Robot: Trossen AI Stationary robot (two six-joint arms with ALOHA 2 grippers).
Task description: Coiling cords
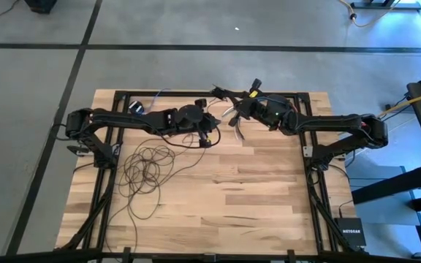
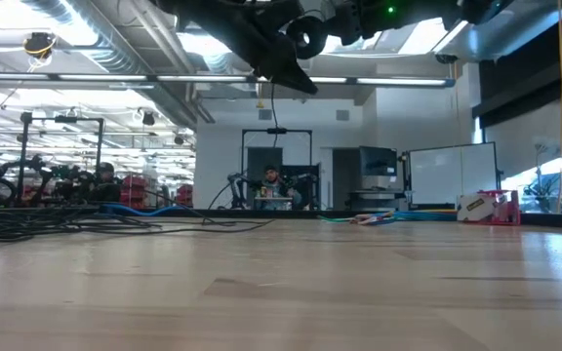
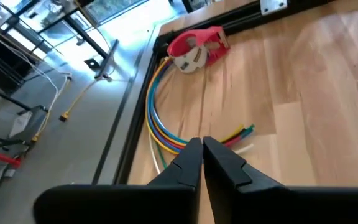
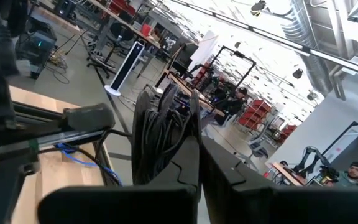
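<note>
Left fingers (image 3: 201, 144) closed above table's (image 1: 269, 197) far edge, cords (image 1: 148, 169) left

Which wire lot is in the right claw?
The thin dark cord, bunched into a hank between the right claw; the multicoloured wire bundle lies flat on the table.

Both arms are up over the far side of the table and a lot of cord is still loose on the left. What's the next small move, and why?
Probably swing the left gripper, shut with a strand hanging from it, around the bundle of coiled cord clamped in the shut right gripper, laying on one more turn. The loose loops on the table show much cord is left to gather.
</note>
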